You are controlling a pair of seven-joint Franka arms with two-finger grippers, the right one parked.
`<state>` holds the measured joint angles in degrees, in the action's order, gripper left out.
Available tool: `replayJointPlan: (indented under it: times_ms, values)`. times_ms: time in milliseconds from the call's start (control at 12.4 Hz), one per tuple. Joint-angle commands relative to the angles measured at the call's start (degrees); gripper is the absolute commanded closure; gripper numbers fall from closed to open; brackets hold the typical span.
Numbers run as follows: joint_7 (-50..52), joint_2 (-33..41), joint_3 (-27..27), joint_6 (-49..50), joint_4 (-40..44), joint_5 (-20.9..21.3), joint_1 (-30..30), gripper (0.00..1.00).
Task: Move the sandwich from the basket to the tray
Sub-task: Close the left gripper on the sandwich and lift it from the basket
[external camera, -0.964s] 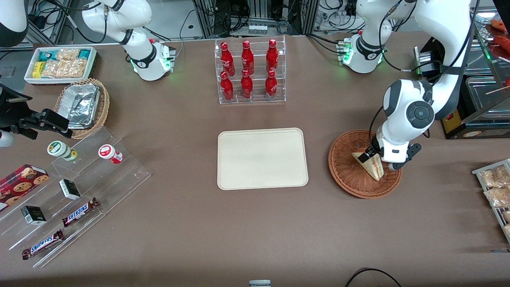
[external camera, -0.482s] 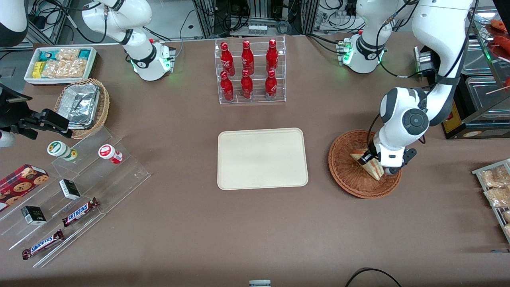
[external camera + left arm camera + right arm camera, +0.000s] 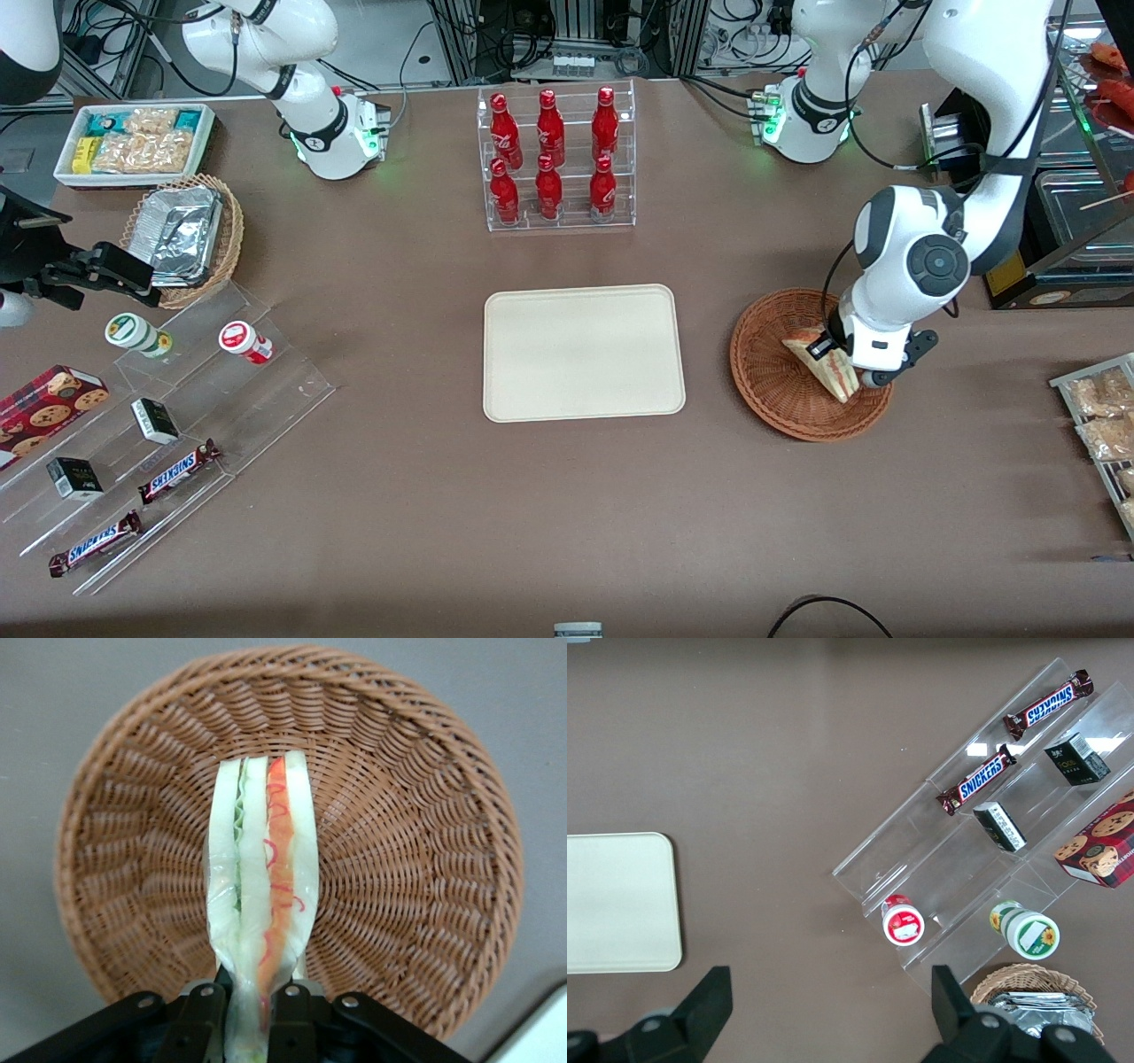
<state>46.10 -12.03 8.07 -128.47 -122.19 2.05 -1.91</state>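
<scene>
Pincer (image 3: 251, 1010) clamped on one end of the pale triangular sandwich wedge (image 3: 261, 904), red-orange and green filling showing, held over the round reddish-brown wicker basket (image 3: 416, 859). Cream rectangular tray (image 3: 583, 353) lies apart on the counter (image 3: 567, 514).

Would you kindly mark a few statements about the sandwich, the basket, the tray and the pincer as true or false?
1. The pincer is shut on the sandwich. True.
2. The sandwich already lies on the tray. False: it is over the basket, and the tray holds nothing.
3. The basket sits toward the working arm's end of the table, beside the tray. True.
4. The sandwich filling is entirely green. False: the wrist view shows a red-orange stripe alongside a green one.
5. The red bottles stand nearer to the front camera than the tray. False: they stand farther from it.
</scene>
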Motion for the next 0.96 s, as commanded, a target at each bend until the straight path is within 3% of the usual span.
replayJointPlan:
  times_ms: [0,482,884]
  values:
    - [-3.80,-0.36,0.36,11.28,8.08,0.06,-0.64,0.93]
    - [-5.14,-7.47,1.24,13.34,17.50,-0.56,-13.27,0.93]
    - [-0.49,-18.98,1.24,12.99,30.50,-0.74,-23.82,0.93]
